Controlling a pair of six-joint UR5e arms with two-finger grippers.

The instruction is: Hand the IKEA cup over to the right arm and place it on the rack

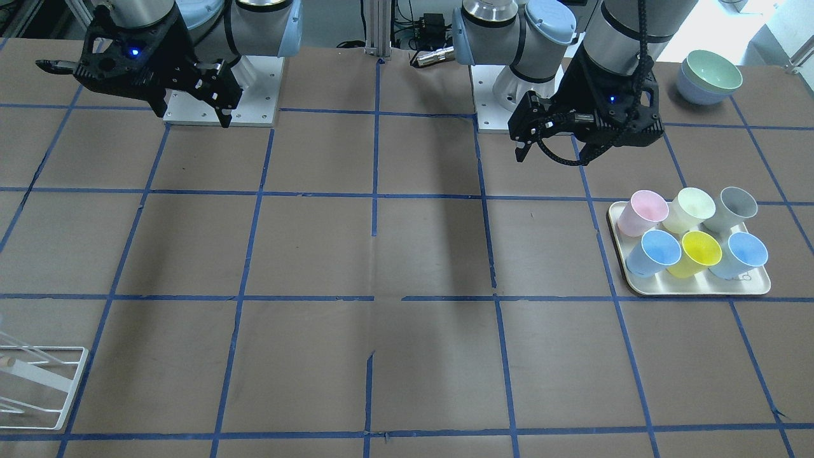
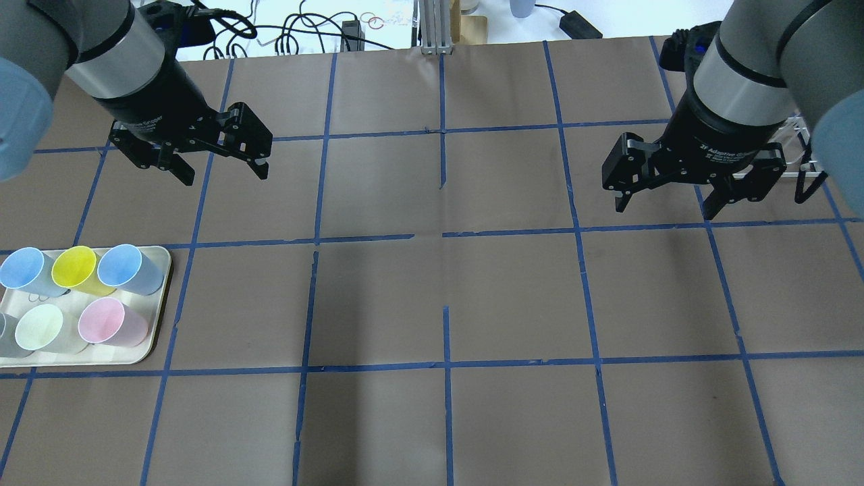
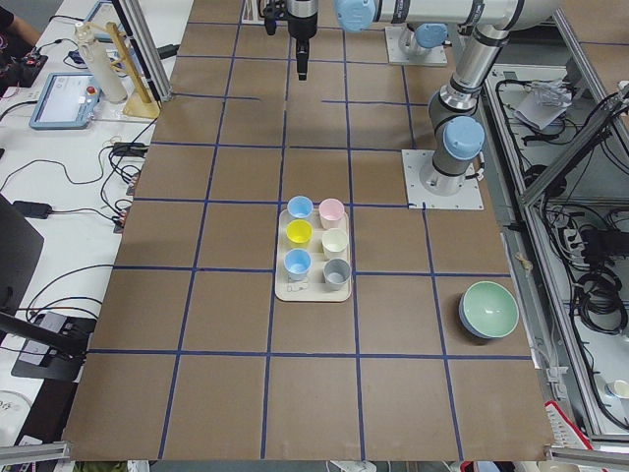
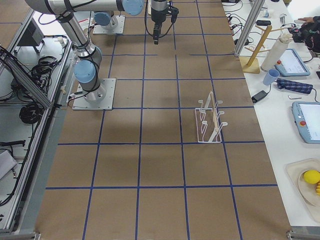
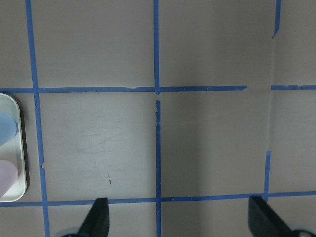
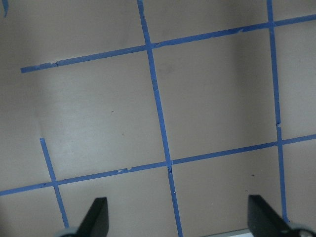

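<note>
Left claw and right claw hang spread wide and empty above the bench. The IKEA cup stands upright, mouth up, long axis vertical, in the near-left corner of the tray at the bench's left side.

The IKEA cup, a small pale grey tapered tumbler, stands upright and mouth up near the table's left end, at the robot-side outer corner of a cream tray. The white wire rack stands at the operators' edge near the right end. The right arm hangs over the table there, its right gripper spread and empty.
</note>
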